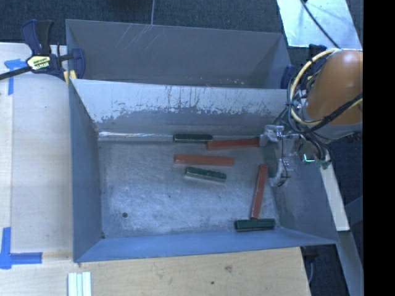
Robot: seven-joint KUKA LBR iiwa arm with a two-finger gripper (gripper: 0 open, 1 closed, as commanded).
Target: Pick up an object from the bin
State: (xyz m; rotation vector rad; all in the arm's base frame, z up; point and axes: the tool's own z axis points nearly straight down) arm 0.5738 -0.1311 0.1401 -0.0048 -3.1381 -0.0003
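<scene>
Grey bin [85, 177] has the end effector [279, 165] just beside a red bar [259, 193] at right; its opening cannot be told.

No writing to read.
No letters, numbers or signs can be made out on the grey bin [185, 103], on the red bar [203, 160] near its middle, or on the gripper [279, 177].

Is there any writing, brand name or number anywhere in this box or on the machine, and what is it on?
No readable text anywhere.
The red bars and dark green bars look plain, with no print.
The grey walls of the bin carry scratches and wear marks, not letters.
The arm's orange cover shows no label.
</scene>
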